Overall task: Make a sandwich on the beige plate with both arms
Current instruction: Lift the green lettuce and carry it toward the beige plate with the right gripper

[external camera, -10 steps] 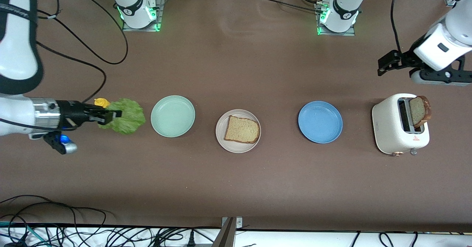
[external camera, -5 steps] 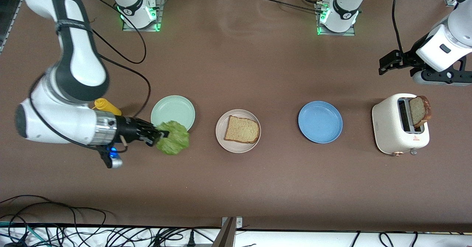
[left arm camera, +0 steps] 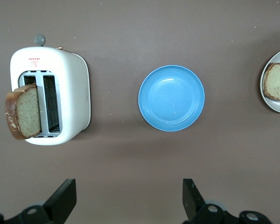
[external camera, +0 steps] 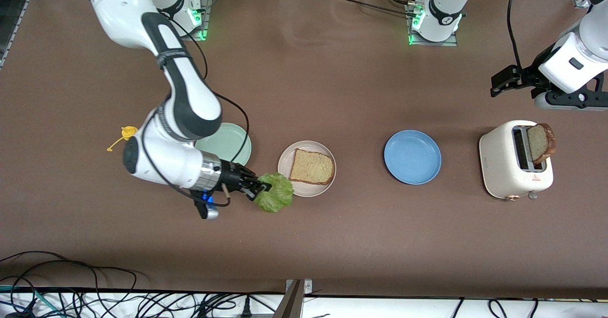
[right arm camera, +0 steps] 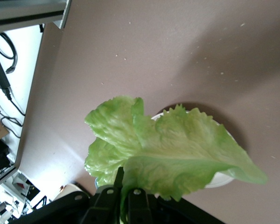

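My right gripper [external camera: 259, 191] is shut on a ruffled green lettuce leaf [external camera: 275, 193], which it holds in the air over the table and the rim of the beige plate [external camera: 286, 159] at the right arm's end. The leaf covers the lower middle of the right wrist view [right arm camera: 177, 154]. One bread slice [external camera: 312, 166] lies on that plate. A second slice [external camera: 541, 142] stands up out of the white toaster [external camera: 510, 166], also in the left wrist view [left arm camera: 23, 111]. My left gripper [external camera: 496, 84] is open and empty, up over the table near the toaster; its fingers [left arm camera: 63, 198] stand wide apart.
A mint-green plate [external camera: 232, 144] lies partly under the right arm. A blue plate [external camera: 412, 156] lies between the beige plate and the toaster. A yellow bottle [external camera: 127, 132] lies toward the right arm's end of the table.
My right arm has carried the lettuce from beside the yellow bottle past the mint-green plate to the beige plate's rim. My left gripper has barely moved.
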